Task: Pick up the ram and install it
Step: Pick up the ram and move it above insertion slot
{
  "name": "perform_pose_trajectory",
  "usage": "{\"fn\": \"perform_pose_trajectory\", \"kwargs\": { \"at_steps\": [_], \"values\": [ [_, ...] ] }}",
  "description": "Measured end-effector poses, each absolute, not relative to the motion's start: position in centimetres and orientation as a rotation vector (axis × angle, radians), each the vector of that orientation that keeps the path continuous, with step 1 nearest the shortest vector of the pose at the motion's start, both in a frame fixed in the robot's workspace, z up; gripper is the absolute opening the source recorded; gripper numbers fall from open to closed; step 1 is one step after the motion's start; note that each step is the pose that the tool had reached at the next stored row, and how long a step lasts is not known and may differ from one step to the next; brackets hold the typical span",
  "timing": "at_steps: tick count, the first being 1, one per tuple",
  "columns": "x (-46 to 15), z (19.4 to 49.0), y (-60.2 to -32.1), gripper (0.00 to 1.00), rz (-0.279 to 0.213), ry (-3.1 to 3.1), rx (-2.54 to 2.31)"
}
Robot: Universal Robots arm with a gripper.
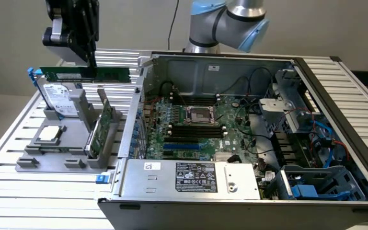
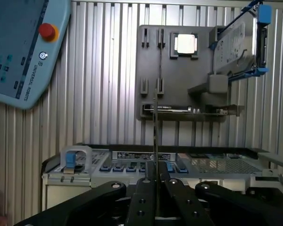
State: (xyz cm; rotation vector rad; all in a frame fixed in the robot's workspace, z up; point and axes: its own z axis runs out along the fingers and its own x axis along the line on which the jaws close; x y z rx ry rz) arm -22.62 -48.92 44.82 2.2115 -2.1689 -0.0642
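Slatted desk (image 1: 5, 163) carries the open computer case (image 1: 222, 62). Grey parts holder (image 1: 50, 164) sits beside it, at the exterior view's left. Gripper (image 1: 91, 64) is clamped on the top edge of the ram (image 1: 107, 74). Ram hangs level in air above the holder, clear of it and outside the case.

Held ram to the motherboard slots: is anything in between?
The gripper holds the ram outside the open case. The case's side wall stands between it and the memory slots; the slots themselves lie uncovered.
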Motion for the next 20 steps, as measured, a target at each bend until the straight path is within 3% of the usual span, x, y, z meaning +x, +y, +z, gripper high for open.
{"fn": "perform_pose_trajectory", "kwargs": {
  "at_steps": [20],
  "values": [
    [-13.5,45.0,-48.9,0.14,-0.073,-2.162,2.204]
  ]
}}
